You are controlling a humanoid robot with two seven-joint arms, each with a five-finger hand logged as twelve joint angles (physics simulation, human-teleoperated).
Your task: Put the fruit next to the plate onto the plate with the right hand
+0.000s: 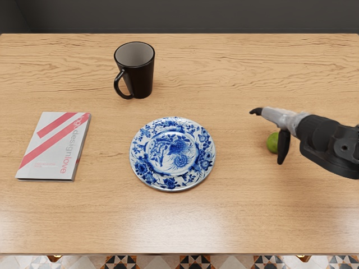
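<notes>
a light wooden table [252,213] carries four things. a green fruit [272,143] lies just beside the right hand [285,124], partly behind its fingers. a blue patterned plate [138,152] sits near the hand, a black mug [134,70] farther off, and a book [54,145] farthest from it.

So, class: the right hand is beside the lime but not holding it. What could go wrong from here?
1. The lime is round and partly hidden behind the right hand, whose fingers are spread: a nudge could roll it away.
2. A loose grasp might drop it on the table short of the plate.
3. Released carelessly, it could roll off the plate.
</notes>
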